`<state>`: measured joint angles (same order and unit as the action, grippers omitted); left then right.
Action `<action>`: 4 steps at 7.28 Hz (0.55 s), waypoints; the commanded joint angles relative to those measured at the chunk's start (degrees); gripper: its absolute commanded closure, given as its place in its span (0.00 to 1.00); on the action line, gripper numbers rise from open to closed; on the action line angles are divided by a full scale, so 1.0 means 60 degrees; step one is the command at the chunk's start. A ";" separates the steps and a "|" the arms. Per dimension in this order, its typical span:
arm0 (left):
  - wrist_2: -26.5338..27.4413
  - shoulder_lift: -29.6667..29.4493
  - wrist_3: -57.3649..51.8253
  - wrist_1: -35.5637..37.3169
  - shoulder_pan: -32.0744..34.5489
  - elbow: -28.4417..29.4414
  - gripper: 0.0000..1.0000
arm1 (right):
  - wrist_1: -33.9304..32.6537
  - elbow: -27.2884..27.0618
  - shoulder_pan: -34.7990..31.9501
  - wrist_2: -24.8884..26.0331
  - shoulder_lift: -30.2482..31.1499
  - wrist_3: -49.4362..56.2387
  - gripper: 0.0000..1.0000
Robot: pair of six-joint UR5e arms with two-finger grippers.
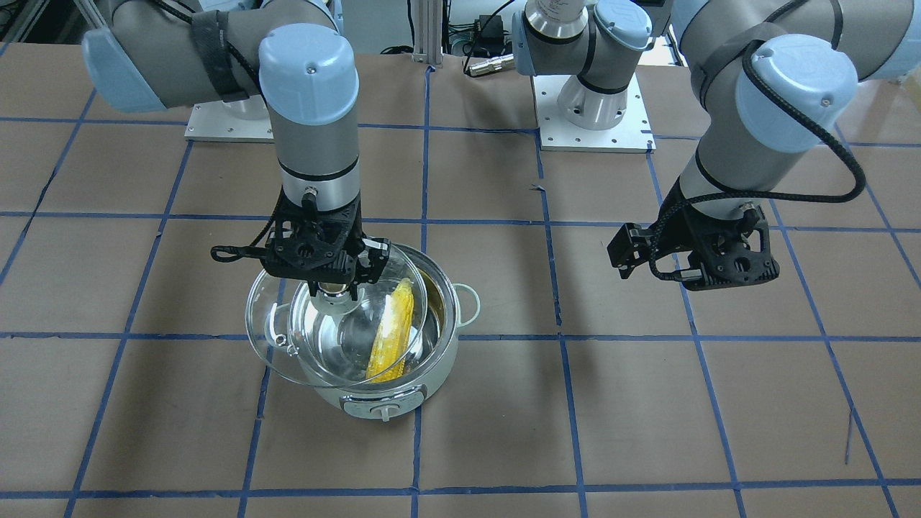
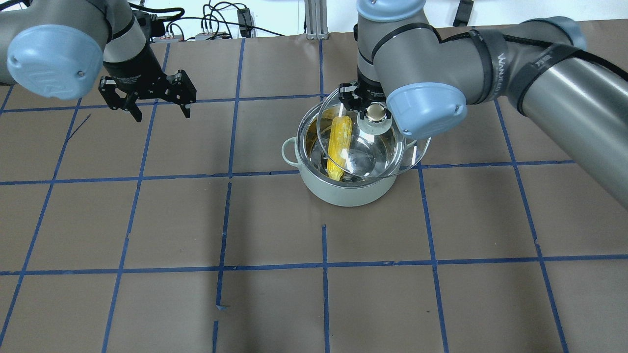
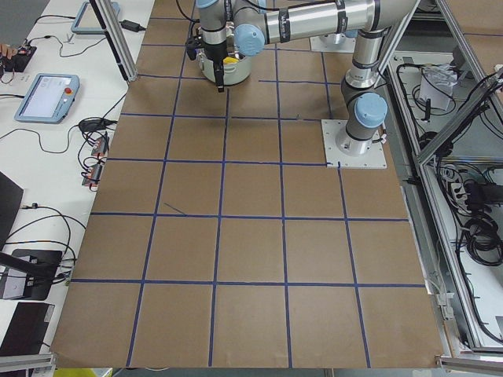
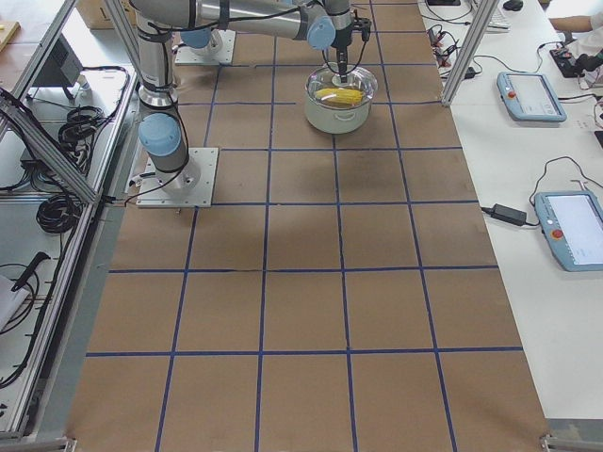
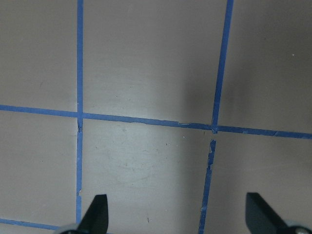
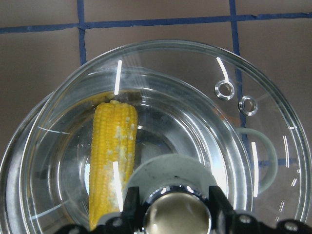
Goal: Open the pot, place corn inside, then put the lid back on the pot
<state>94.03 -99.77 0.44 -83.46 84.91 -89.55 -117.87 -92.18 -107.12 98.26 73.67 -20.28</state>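
The pale mint pot [image 2: 343,192] stands mid-table, its dial [image 1: 383,410] facing away from the robot. The yellow corn [image 2: 339,141] lies inside it against the steel wall, also seen through the glass in the right wrist view [image 6: 112,151]. My right gripper [image 2: 375,113] is shut on the knob of the clear glass lid [image 2: 387,162]. It holds the lid just above the pot, shifted past the rim toward the overhead view's right, so the lid covers only part of the opening. My left gripper [image 2: 162,116] is open and empty over bare table far to the left.
Brown table paper with a blue tape grid [image 2: 228,174] surrounds the pot. The arm base plates [image 1: 593,137] stand at the robot's side of the table. Tablets and cables [image 4: 528,94] lie on the white bench beyond the table's edge.
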 commanded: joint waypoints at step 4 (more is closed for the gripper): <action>-0.0027 0.0104 -0.0058 0.0111 -0.0059 -0.0427 0.00 | -0.0116 -0.0003 -0.0077 -0.0058 -0.0209 -0.0135 0.75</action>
<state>93.87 -99.14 0.17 -82.89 84.69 -92.17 -118.70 -92.28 -107.56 98.27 72.41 -21.03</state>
